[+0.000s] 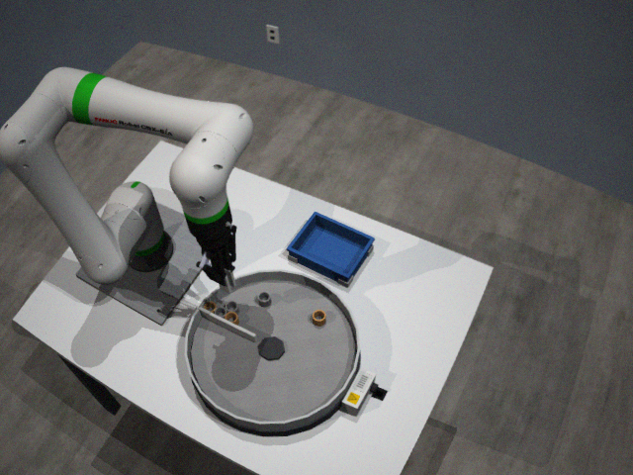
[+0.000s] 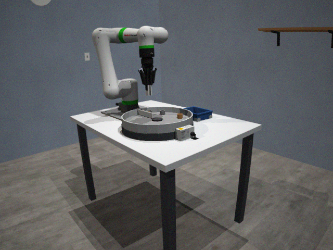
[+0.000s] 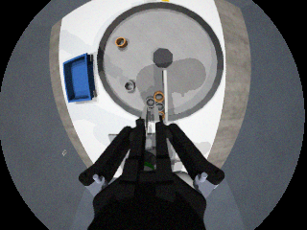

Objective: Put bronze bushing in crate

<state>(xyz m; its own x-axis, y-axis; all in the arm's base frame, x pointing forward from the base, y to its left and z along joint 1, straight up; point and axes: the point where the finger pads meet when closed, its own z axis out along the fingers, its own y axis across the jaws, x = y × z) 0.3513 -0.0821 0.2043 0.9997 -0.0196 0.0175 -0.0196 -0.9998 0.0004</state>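
Note:
The grey turning table carries several bushings. One bronze bushing stands alone on the side nearer the crate. A grey bushing stands apart near the back rim. Two more bronze bushings and two grey ones crowd against a pale guide bar. The blue crate is empty. My gripper is partly open and empty, pointing down high above the crowd at the bar.
A dark hub sits at the table's centre. A control box with a yellow label sticks out of the rim at the front. The robot's base plate lies left of the turning table.

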